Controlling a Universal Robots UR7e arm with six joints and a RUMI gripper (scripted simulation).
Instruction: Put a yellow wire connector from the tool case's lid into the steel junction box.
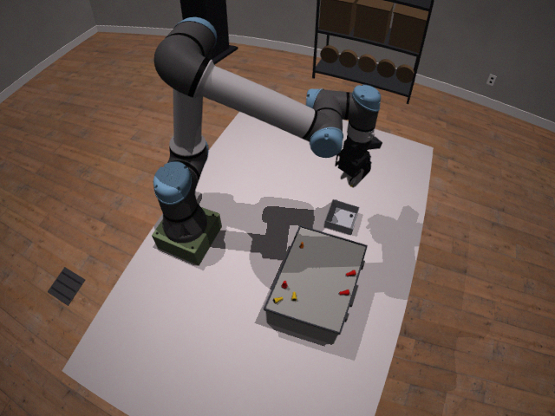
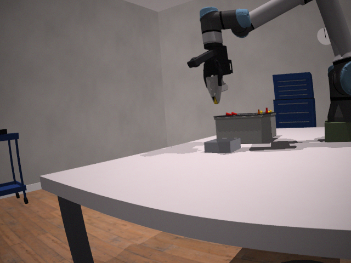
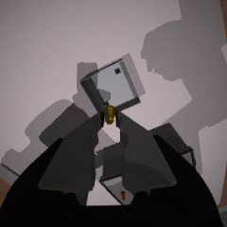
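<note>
My gripper [image 1: 355,181] hangs high over the table, above the open steel junction box [image 1: 342,217]. It is shut on a yellow wire connector [image 3: 109,114], which shows at the fingertips in the exterior view [image 2: 215,99]. In the wrist view the junction box [image 3: 112,87] lies just beyond the fingertips. The grey tool case [image 1: 315,282] stands beside the box, its lid closed and flat. Two yellow connectors [image 1: 277,299] [image 1: 294,295] lie on the lid near its front left corner.
Three red connectors [image 1: 350,273] [image 1: 344,292] [image 1: 284,284] and an orange one [image 1: 301,244] also lie on the lid. The arm's green base [image 1: 187,239] stands left of the case. A shelf rack [image 1: 372,42] stands beyond the table.
</note>
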